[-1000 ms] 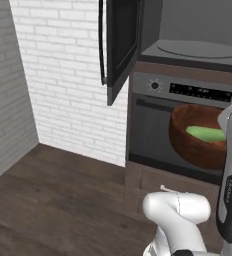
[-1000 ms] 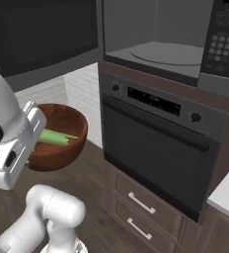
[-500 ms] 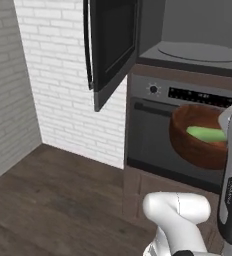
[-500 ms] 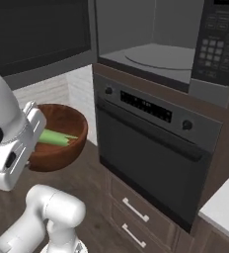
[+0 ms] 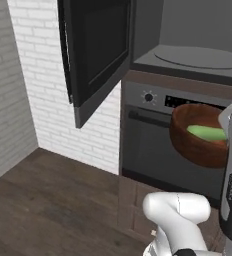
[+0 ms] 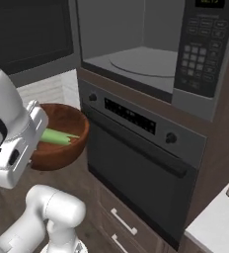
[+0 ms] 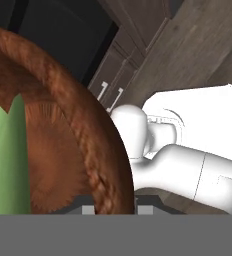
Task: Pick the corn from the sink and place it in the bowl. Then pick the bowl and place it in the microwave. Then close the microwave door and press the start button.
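- The whole view has slid and grown closer over the last second, so the base is rolling in toward the microwave (image 6: 151, 54); the appliances themselves have not moved.
- The bowl (image 5: 200, 135) rides in the air in front of the oven (image 6: 136, 163), below the level of the microwave's open cavity, with the corn (image 5: 207, 132) lying inside it, green husk up.
- The gripper (image 7: 115, 207) is pinched narrow on the bowl's near rim, carrying it.
- The corn step looks done, and the bowl is on its way to the turntable (image 6: 143, 62); it needs to rise before it can go in.
- The microwave door (image 5: 95, 52) hangs open to the left, swung well clear of the cavity mouth.
- The ledge above the oven's control strip sits between bowl and cavity, and a low approach could catch it.
- A pale surface (image 6: 217, 225) shows at the right, with drawers (image 6: 121, 225) under the oven.
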Tool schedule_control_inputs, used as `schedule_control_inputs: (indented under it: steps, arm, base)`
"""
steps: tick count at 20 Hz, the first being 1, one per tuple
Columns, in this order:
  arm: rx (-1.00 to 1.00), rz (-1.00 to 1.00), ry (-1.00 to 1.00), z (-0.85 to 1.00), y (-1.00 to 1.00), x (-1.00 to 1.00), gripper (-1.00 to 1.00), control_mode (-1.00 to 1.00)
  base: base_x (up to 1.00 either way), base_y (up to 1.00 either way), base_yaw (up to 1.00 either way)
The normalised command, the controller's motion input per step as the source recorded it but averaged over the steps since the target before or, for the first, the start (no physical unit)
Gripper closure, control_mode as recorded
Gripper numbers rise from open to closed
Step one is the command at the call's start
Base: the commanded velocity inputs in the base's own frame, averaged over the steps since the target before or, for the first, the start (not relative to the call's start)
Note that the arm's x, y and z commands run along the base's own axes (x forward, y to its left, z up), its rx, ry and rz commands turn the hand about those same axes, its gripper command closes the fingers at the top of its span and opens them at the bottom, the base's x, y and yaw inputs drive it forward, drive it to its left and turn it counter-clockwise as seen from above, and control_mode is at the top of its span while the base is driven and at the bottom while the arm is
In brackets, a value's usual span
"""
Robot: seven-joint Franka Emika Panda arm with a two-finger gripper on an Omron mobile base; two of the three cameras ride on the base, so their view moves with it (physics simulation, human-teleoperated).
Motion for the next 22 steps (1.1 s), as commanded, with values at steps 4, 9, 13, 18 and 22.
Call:
schedule_control_inputs:
  steps: [4,9,13,18,22]
  arm:
    - [0.0,0.0,0.0,0.0,0.0,0.0,1.0,1.0]
    - [0.0,0.0,0.0,0.0,0.0,0.0,1.0,1.0]
    - [0.0,0.0,0.0,0.0,0.0,0.0,1.0,1.0]
    - [0.0,0.0,0.0,0.0,0.0,0.0,1.0,1.0]
    - [0.0,0.0,0.0,0.0,0.0,0.0,1.0,1.0]
  base:
    - [0.22,-0.26,0.15]
    - [0.03,-0.7,0.05]
    - [0.12,-0.24,0.0]
    - [0.4,-0.03,0.04]
    - [0.34,-0.25,0.09]
